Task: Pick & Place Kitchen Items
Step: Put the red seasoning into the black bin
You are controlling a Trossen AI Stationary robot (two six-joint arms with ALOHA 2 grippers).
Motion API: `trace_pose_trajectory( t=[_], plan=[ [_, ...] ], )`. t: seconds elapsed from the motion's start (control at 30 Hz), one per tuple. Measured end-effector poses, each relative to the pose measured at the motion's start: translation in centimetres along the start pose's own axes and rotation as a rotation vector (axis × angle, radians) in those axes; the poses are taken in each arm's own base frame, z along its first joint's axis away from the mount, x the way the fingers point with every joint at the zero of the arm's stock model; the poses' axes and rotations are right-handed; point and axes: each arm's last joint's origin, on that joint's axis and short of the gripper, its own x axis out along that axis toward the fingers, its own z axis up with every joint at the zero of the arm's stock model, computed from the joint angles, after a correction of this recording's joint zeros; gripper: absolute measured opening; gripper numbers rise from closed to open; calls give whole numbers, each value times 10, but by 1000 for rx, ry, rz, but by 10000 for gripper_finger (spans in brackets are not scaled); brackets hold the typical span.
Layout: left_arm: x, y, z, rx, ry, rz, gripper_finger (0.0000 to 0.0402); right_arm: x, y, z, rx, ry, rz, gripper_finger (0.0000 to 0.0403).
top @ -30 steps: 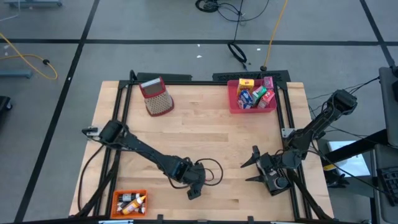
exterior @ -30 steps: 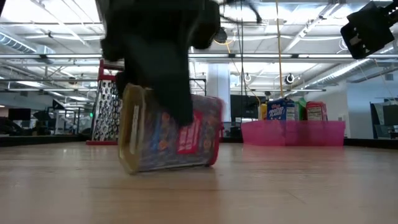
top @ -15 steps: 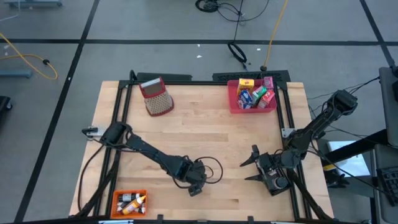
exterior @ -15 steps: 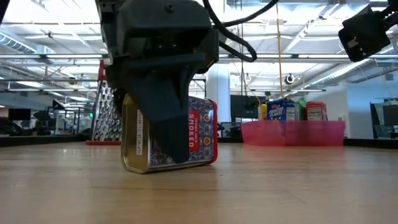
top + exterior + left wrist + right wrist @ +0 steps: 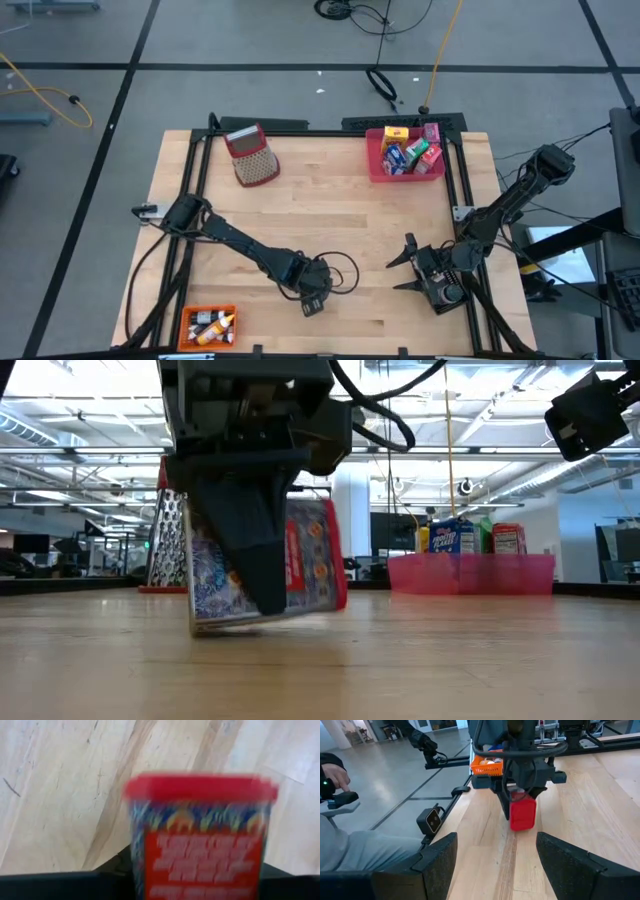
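A small tin with a red end and blue patterned faces [image 5: 300, 565] stands tilted near the middle of the table's near edge, under my left gripper [image 5: 312, 298]. That gripper is shut on it. The tin takes up the lower middle of the left wrist view [image 5: 200, 840] and shows as a red block in the right wrist view [image 5: 522, 814]. My right gripper [image 5: 402, 270] waits open to the tin's right, near the table's right edge, pointing at it. More groceries stand in the pink tray [image 5: 378, 165] at the far right. My left gripper pinches the tin between its two fingers, coming from above and pointing down. One dark finger [image 5: 250, 555] lies across the tin's broad printed face [image 5: 305, 555]; the other is hidden behind the tin. The tin tilts, its lower left corner [image 5: 197, 628] at the tabletop.
A red-topped mesh grater [image 5: 252, 155] lies at the far left. An orange tray with small bottles [image 5: 208, 325] sits at the near left corner. A black frame borders the table. A person's hand [image 5: 332, 775] shows beyond the table in the right wrist view.
My left gripper has turned the tin a little: its gold narrow side showed at the left of the broad face in the low view a second ago, and now it no longer does. The tin stood nearly flat on the table half a second ago and now tips, with its right end raised.
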Motion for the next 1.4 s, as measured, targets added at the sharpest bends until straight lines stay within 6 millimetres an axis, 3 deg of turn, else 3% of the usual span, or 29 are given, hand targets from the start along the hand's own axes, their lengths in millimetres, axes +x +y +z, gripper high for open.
trace_pose_trajectory(
  t=[0.1,0.3,0.6,0.87,1.03,1.2,1.4],
  plan=[
    [-2,0,1,1,-1,-9,157,0,0,0,0,0,0,263],
    [-13,2,7,12,-47,-16,167,0,0,0,0,0,-1,263],
    [-50,-5,38,153,-379,-95,157,0,0,0,10,-2,0,263],
    [-59,-8,64,305,-617,-144,183,0,2,6,38,-56,14,263],
    [-66,-5,79,357,-749,-137,160,0,0,9,15,-101,-54,263],
    [-71,-2,87,368,-817,-146,154,1,-3,11,17,-126,-87,263],
    [-72,-1,89,382,-831,-142,176,2,-8,18,-2,-174,-111,263]
  ],
)
